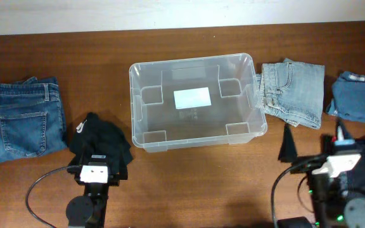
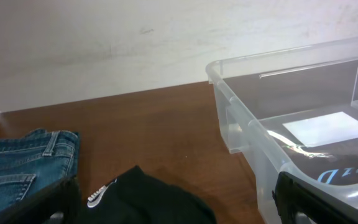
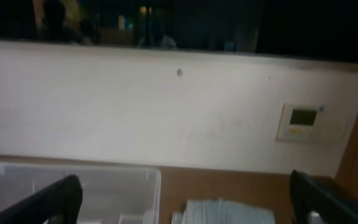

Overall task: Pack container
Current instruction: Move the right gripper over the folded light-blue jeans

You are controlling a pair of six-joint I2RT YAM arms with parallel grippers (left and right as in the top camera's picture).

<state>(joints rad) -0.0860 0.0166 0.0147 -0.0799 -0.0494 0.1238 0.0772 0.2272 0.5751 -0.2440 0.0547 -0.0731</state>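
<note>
Nothing was packed. The container (image 1: 189, 123) sat empty on the counter (image 1: 201, 183), ahead and to the right of the left claw (image 2: 173, 202) and ahead and to the left of the right claw (image 3: 188, 202), with only its white label (image 1: 192, 97) on the base. Both claws stood spread wide and held nothing.

The step in hand looked like a first pick. The black garment (image 1: 103, 136) lay just under and ahead of the left claw, low between its fingers in the wrist view, so it was probably the natural start. To do it well, the claw should drop onto the bunched middle and take a thick fold, not a loose edge. It should lift until the cloth hangs clear, swing right, and let go over the label.

The dark jeans (image 1: 24, 120) lay well to the left of that claw. The light jeans (image 1: 293, 95) lay ahead of the right claw, tight beside the container's right wall; whether they touched it I could not tell. The blue cloth (image 1: 358, 98) lay ahead and to its right.

The rim was the edge to mind. Its near left corner stood close to the right of the left claw, and trailing cloth could snag there or drag the light bin. The bare counter between the two claws, on the near side of the container, gave the best room to move.
</note>
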